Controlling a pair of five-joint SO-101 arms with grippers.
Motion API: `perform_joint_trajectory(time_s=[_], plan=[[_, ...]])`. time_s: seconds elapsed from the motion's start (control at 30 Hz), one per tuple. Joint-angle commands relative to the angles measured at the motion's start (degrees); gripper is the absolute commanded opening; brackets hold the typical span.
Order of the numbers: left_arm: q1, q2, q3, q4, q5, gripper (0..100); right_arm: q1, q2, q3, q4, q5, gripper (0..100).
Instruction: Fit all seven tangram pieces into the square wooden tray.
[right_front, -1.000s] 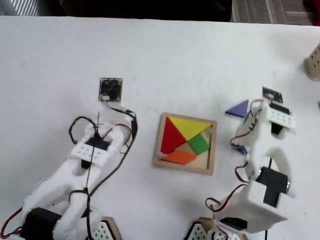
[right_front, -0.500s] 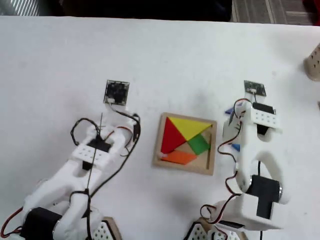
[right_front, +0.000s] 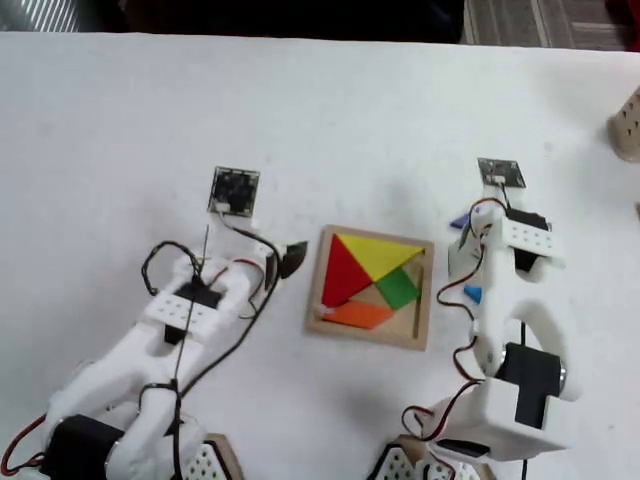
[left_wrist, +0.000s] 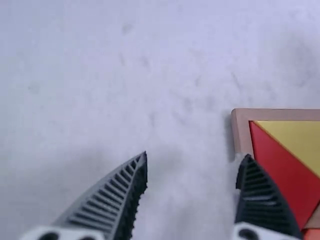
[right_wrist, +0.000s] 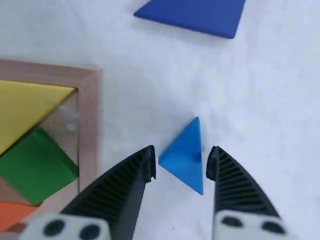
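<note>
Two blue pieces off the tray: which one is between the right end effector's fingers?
The small light-blue triangle, beside the tray's rim. The larger, darker blue piece lies well beyond the open right end effector.

Left pincer spread wide, right pincer parted

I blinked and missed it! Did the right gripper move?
Yes. The right gripper shifted sideways toward the wooden tray and now straddles the small blue triangle.
</note>
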Motion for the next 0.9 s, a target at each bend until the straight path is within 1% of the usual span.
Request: perform_joint_trajectory(time_s=[0.0, 0.1, 0.2, 0.3, 0.6, 0.7, 0.87], plan=[[0.31, -1.54, -1.76, -1.41, -0.44, 29, 0.4, -0.31, -0.35, -0.84, 1.14, 17.3], [0.13, 0.66, -3.25, -1.41, -0.18, 29, 0.4, -0.31, 0.0, -0.4, 1.23, 17.3], [0.13, 5.41, -6.51, -1.32, -0.09, 29, -0.13, -0.22, 0.0, 2.42, 1.23, 17.3], [0.13, 8.31, -8.35, -1.05, 0.0, 29, -0.4, -0.22, 0.62, 2.33, 1.23, 17.3], [0.13, 7.87, -8.26, -0.97, 0.0, 29, 0.4, -0.13, 0.88, 2.07, 1.41, 17.3], [0.13, 7.87, -8.26, -0.97, 0.0, 29, 0.66, 0.75, 0.88, 2.07, 4.04, 17.3], [0.13, 7.87, -8.18, -0.97, 0.0, 29, 0.84, 4.26, -2.37, 3.91, 4.48, 17.3]])
